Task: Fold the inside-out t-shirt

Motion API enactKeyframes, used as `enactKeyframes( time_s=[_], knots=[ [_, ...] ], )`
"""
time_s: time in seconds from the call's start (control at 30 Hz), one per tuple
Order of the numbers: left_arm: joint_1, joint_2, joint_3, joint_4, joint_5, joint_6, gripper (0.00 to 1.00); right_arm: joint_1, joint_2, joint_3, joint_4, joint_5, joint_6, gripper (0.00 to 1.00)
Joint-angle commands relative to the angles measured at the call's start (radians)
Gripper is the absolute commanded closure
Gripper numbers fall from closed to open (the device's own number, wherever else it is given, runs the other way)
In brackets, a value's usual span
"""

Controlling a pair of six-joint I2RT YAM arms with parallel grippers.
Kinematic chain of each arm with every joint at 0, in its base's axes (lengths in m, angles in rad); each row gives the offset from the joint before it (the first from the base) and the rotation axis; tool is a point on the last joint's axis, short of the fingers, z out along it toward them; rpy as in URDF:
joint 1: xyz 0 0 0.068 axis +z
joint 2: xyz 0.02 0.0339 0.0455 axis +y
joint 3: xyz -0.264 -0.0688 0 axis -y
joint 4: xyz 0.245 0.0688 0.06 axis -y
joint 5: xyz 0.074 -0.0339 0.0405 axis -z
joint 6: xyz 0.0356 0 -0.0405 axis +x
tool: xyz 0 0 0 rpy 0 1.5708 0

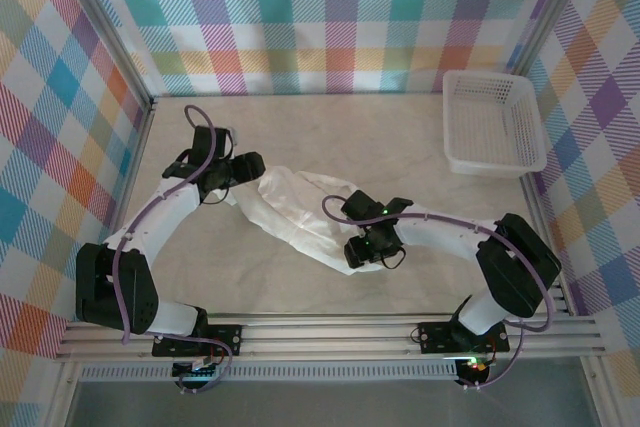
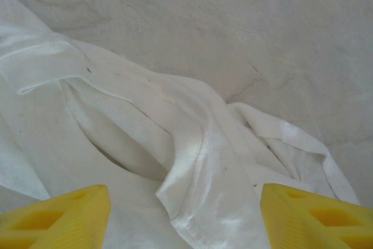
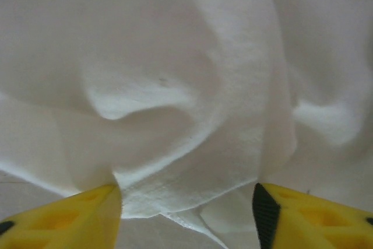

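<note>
You see the t-shirt (image 1: 300,209) lying in the middle of the tabletop (image 1: 400,147). It is not spread flat. It is gathered into a long, wrinkled bundle that runs on a slant from the far left toward the near right. Each end of this bundle meets one arm.

At the far-left end, the left fingers (image 2: 58,217) are well apart from each other, with nothing pinched between them. In the left wrist view the two yellow tips stand at the bottom corners, and the white cloth lies loose below and between them. You can see there a hemmed edge that curls over, some deep folds, and a thinner strip of cloth that reaches out to the right over the bare tabletop. A tiny dark speck sits on the cloth near the upper left; what it is, you cannot tell.

At the near-right end, the right fingers (image 3: 309,214) are also wide apart and they close on nothing. In the right wrist view the cloth rises just in front of them in soft, thick folds, and a hemmed edge hangs down in the gap between the two tips. Whether the tips touch the cloth at their sides is not clear — the view is too close.

The white mesh basket (image 1: 452,132) stands at the far right corner of the tabletop, well apart from the t-shirt. Walls with a coloured check pattern stand around the tabletop.
</note>
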Motion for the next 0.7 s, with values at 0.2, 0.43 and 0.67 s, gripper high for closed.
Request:
enactKeyframes(
  time_s=[0.2, 0.43, 0.67],
  knots=[
    [-0.034, 0.011, -0.007, 0.017, -0.005, -0.020, 0.31, -0.047, -0.047, -0.057, 0.104, -0.193, 0.036, 0.36],
    [-0.042, 0.029, 0.005, 0.013, -0.014, -0.017, 0.30, -0.077, -0.062, -0.079, 0.120, -0.198, 0.029, 0.57],
    [-0.048, 0.034, 0.006, 0.010, -0.010, -0.013, 0.29, -0.106, -0.112, -0.137, 0.125, -0.183, 0.089, 0.34]
  ],
)
